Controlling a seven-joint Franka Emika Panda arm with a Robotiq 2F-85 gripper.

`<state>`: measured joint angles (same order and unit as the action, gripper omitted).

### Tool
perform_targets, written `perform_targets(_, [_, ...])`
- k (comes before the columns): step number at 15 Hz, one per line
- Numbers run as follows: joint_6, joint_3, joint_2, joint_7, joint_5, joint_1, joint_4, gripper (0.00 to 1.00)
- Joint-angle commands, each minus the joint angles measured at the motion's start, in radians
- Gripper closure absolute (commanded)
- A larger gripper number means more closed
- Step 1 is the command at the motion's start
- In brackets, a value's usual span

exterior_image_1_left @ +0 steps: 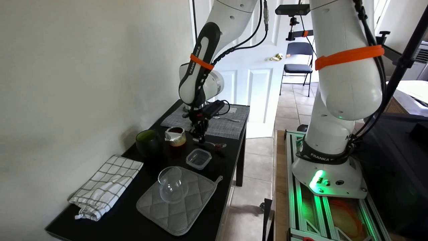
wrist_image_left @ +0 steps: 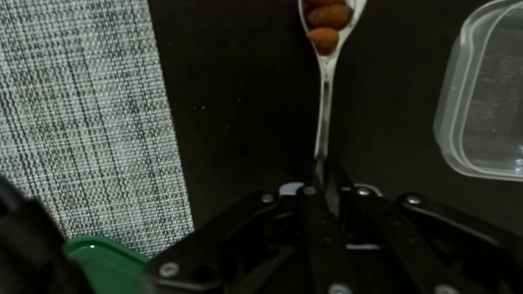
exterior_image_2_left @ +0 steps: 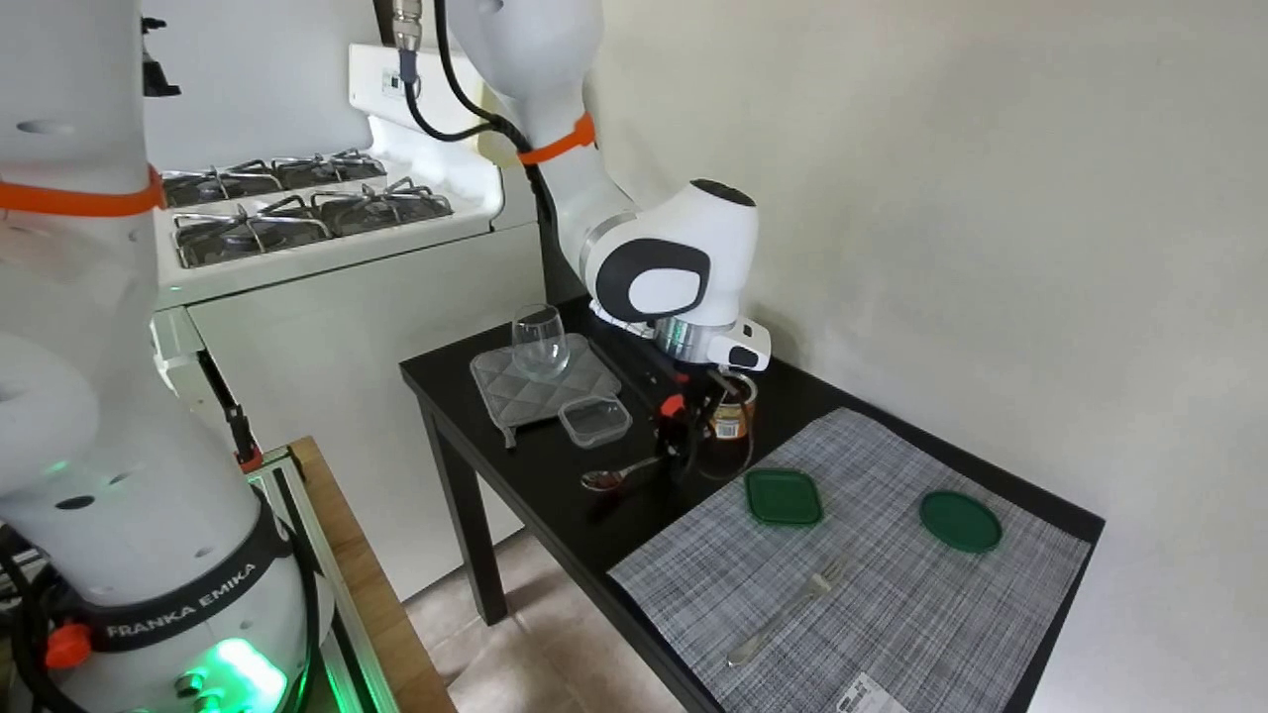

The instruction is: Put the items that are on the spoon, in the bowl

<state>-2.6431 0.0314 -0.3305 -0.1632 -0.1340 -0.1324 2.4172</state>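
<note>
The spoon (wrist_image_left: 326, 98) is silver. It carries several brown, almond-like nuts (wrist_image_left: 328, 17) in its head, which the wrist view's top edge cuts off. My gripper (wrist_image_left: 322, 171) is shut on the handle, which runs between its close fingertips. In both exterior views the gripper (exterior_image_1_left: 201, 139) stands over the black table, with the spoon (exterior_image_1_left: 210, 144) (exterior_image_2_left: 640, 466) level. The reflection lies apart below the spoon head, so the spoon appears slightly above the tabletop. In an exterior view the gripper (exterior_image_2_left: 679, 458) is dark and partly hidden. No tan-brown bowl with a pale inside clearly shows.
A clear plastic container (exterior_image_1_left: 198, 159) (exterior_image_2_left: 594, 421) (wrist_image_left: 449, 122) is beside the spoon. A can with peeled foil (exterior_image_1_left: 175, 136) and a dark green cup (exterior_image_1_left: 148, 144) stand near the wall. A glass (exterior_image_1_left: 173, 187) rests on a grey pot holder (exterior_image_1_left: 187, 217). A placemat (exterior_image_2_left: 892, 604) holds green lids (exterior_image_2_left: 783, 497) and a fork (exterior_image_2_left: 788, 612).
</note>
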Motion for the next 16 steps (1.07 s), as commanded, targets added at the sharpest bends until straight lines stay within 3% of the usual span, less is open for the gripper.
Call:
perform_targets(1, [0.079, -0.005, 0.049, -0.004, -0.004, -0.011, -0.003, 0.97])
perform_targets(8, [0.158, -0.013, 0.173, 0.012, -0.006, 0.021, 0.016, 0.97])
perform_targets(16, [0.061, -0.065, 0.228, -0.025, -0.090, 0.071, 0.024, 0.97])
